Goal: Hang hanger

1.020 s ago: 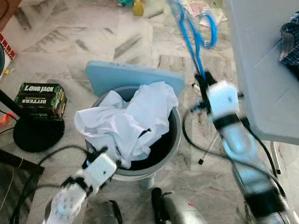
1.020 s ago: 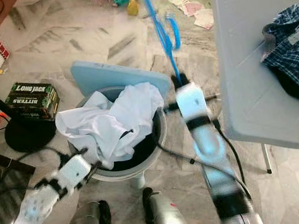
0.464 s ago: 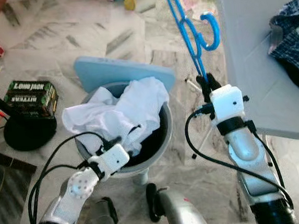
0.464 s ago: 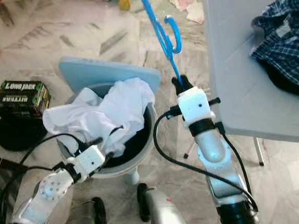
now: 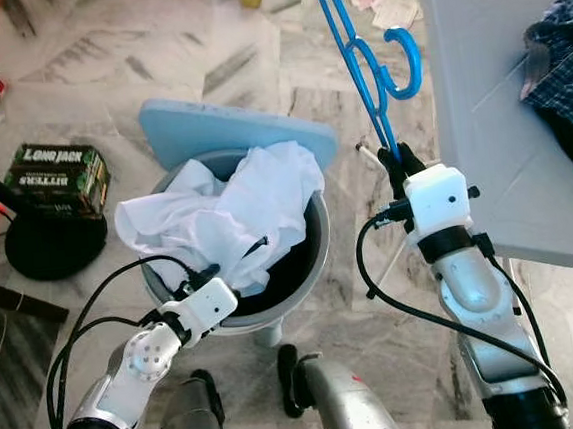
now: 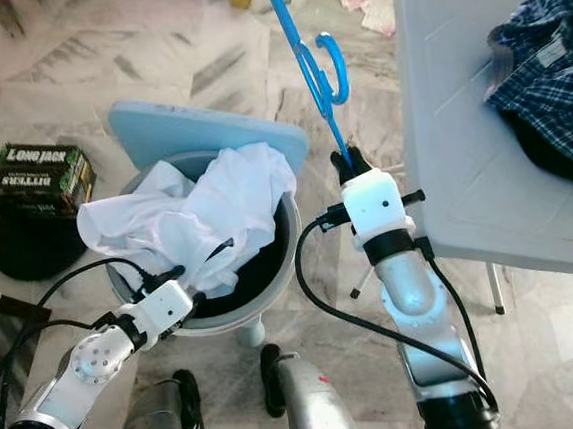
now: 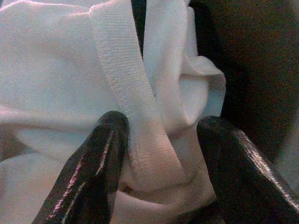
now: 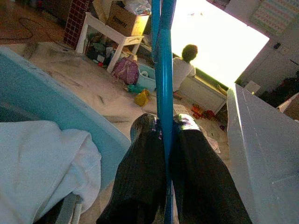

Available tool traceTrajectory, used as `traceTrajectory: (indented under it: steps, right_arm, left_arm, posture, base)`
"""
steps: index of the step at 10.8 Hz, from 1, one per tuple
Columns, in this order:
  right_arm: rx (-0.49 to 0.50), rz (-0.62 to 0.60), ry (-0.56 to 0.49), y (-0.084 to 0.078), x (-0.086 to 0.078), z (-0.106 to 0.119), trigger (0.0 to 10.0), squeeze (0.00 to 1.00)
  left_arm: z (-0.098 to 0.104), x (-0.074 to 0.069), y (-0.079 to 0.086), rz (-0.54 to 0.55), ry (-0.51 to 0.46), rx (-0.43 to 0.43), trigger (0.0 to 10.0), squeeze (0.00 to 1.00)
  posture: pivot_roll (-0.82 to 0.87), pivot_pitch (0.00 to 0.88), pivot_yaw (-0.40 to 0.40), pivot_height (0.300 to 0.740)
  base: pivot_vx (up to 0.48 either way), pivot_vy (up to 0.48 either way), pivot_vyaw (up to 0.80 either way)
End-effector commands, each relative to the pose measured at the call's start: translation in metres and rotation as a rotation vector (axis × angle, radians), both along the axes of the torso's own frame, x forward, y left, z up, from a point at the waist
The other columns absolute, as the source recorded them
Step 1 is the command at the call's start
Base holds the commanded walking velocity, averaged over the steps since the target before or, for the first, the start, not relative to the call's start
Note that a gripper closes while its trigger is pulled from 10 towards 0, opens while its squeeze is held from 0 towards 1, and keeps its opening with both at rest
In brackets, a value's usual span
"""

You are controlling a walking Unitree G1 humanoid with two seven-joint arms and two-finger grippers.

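Right gripper, arm raised, pinches the blue hanger upright; left gripper, fingers spread, straddles the white shirt collar

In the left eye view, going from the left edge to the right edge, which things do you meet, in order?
Green box → white garment in the grey bucket → blue hanger held by the right gripper → grey table → checked shirt.

left pincer moved onto white garment
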State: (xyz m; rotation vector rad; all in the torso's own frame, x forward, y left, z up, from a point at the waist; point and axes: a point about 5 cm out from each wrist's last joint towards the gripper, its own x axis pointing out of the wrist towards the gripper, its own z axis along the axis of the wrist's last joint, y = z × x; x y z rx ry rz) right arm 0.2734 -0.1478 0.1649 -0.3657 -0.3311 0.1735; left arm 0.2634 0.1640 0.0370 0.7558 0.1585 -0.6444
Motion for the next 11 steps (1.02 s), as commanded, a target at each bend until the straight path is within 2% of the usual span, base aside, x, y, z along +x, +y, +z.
traceTrajectory:
  steps: [1,3,4,7,11]
  right_arm:
    - [-0.011,-0.004,-0.009,-0.004,-0.004,0.003,10.0,0.00]
    - [-0.013,-0.004,-0.006,-0.003,-0.004,0.004,10.0,0.00]
    - [-0.015,-0.001,-0.002,-0.003,-0.004,0.005,10.0,0.00]
    - [-0.017,-0.004,-0.002,-0.003,-0.003,0.006,10.0,0.00]
    - [-0.012,-0.005,-0.003,-0.001,-0.001,0.006,10.0,0.00]
  left_arm:
    - [0.000,-0.001,0.001,-0.003,-0.017,0.014,10.0,0.00]
    - [0.002,0.005,0.007,-0.011,-0.055,0.047,10.0,0.00]
    - [0.006,0.013,0.010,0.000,-0.075,0.035,0.0,0.00]
    - [0.005,0.021,0.011,0.000,-0.076,0.038,0.0,0.00]
    - [0.005,0.022,0.013,-0.007,-0.078,0.027,0.0,0.00]
  posture:
    - [-0.06,0.351,-0.153,0.740]
    - [-0.07,0.362,-0.161,0.740]
    - [-0.07,0.363,-0.164,0.740]
    - [-0.08,0.358,-0.162,0.740]
    - [-0.06,0.352,-0.157,0.740]
  base:
    - [0.000,0.000,0.00]
    - [0.000,0.000,0.00]
    - [0.000,0.000,0.00]
    - [0.000,0.000,0.00]
    - [0.000,0.000,0.00]
